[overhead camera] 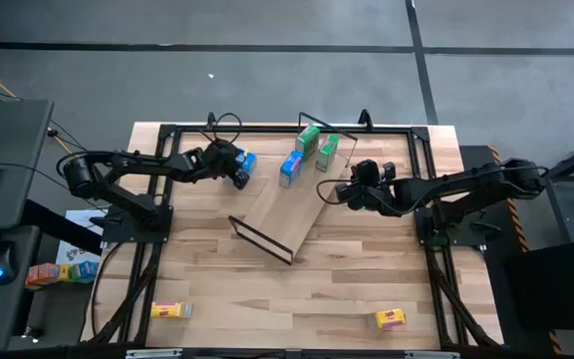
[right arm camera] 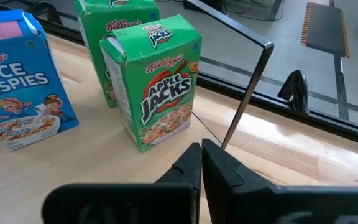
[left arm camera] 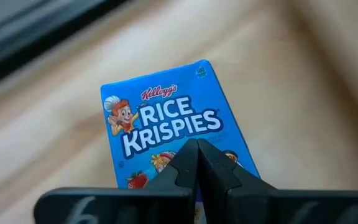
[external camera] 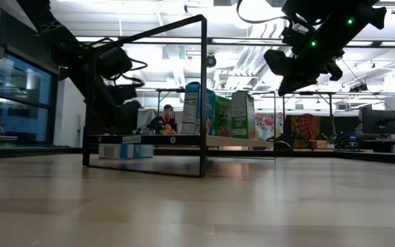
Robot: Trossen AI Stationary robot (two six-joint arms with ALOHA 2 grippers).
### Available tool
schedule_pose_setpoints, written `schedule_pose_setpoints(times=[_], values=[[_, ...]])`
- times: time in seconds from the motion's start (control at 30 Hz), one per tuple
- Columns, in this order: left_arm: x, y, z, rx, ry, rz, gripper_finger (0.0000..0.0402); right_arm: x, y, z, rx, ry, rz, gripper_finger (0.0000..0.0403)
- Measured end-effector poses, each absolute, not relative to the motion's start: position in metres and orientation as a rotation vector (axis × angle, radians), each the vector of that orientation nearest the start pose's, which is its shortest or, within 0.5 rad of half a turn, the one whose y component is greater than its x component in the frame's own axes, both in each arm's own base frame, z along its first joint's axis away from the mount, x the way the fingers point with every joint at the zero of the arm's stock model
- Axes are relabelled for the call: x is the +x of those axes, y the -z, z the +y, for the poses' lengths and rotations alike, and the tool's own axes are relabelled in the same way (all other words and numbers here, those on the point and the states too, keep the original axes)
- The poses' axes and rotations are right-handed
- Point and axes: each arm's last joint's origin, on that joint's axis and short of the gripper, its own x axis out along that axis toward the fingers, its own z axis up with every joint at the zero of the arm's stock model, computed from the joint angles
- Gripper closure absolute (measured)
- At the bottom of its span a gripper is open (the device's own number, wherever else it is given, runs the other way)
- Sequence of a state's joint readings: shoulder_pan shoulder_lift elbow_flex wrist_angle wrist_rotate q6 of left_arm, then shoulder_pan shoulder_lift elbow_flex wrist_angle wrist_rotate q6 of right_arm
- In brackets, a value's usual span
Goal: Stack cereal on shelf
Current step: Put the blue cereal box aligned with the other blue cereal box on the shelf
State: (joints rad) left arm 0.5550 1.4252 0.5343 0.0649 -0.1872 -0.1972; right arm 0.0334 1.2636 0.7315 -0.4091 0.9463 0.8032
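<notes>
The shelf lies slantwise in the middle of the table, with black wire frames at its ends. On its far end a blue cereal box and two green ones stand upright on their bases. A second blue box lies flat on the table, left of the shelf. My left gripper is shut and hovers over that box's near end. My right gripper is shut and hangs above the shelf's far end, close to the front green box and a wire upright.
Two yellow boxes lie near the table's front edge. Black rails run along the table's sides. More small boxes sit off the table at the left. A person shows in the room behind.
</notes>
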Motion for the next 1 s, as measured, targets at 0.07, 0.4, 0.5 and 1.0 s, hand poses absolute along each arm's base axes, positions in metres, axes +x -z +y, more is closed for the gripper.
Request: schedule_pose_setpoints(times=[0.07, 0.4, 0.5, 1.0], values=[[0.202, -0.142, 0.137, -0.317, -0.882, 0.776, 0.0402, 0.232, -0.214, -0.016, 0.247, 1.103, 0.458, 0.0403], [0.194, -0.149, 0.136, -0.253, -1.033, 0.790, 0.0402, 0.232, -0.214, -0.016, 0.245, 1.106, 0.457, 0.0403], [0.194, -0.157, 0.126, -0.243, -1.002, 0.784, 0.0402, 0.232, -0.214, -0.016, 0.245, 1.106, 0.457, 0.0403], [0.138, -0.124, 0.067, -0.346, -1.001, 0.471, 0.0402, 0.231, -0.214, -0.016, 0.241, 1.112, 0.461, 0.0403]])
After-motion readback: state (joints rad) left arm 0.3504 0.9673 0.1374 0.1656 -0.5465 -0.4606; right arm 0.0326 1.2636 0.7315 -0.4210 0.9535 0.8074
